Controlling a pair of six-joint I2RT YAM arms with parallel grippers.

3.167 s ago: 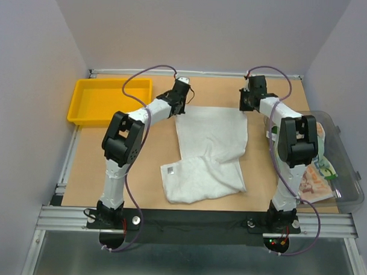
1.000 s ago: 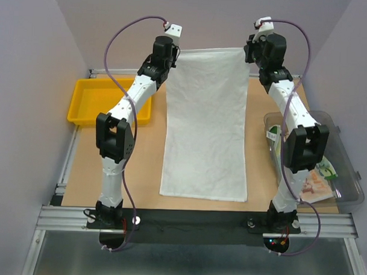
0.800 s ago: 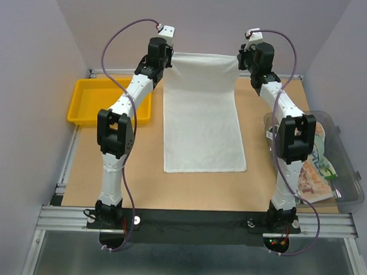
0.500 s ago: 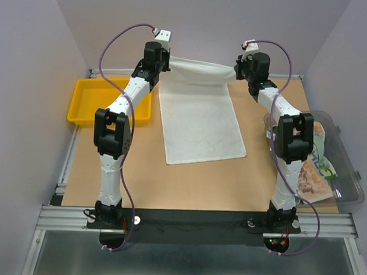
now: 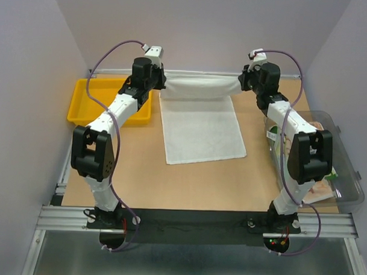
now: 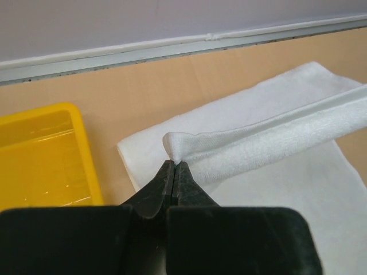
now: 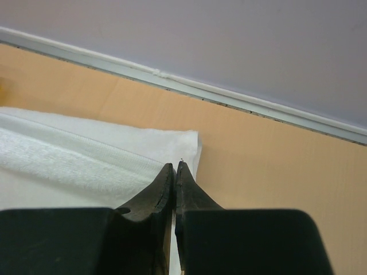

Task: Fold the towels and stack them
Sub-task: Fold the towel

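Note:
A plain white towel lies flat on the tan table, its far edge lifted and stretched between my two grippers near the back wall. My left gripper is shut on the far left corner, and the left wrist view shows that corner pinched at the gripper's tips. On the far right corner my right gripper is shut; in the right wrist view the towel runs into the closed tips of this gripper. More towels, printed and greenish, sit in the bin on the right.
A yellow plastic tray stands at the back left, beside the left arm, and shows in the left wrist view as well. A clear plastic bin sits at the right edge. The back wall rail runs just behind the grippers.
Both grippers have risen high in the air, then come partway down, and are still well above the back of the table. The hanging towel now lies mostly on the table, its near edge drawn farther back.

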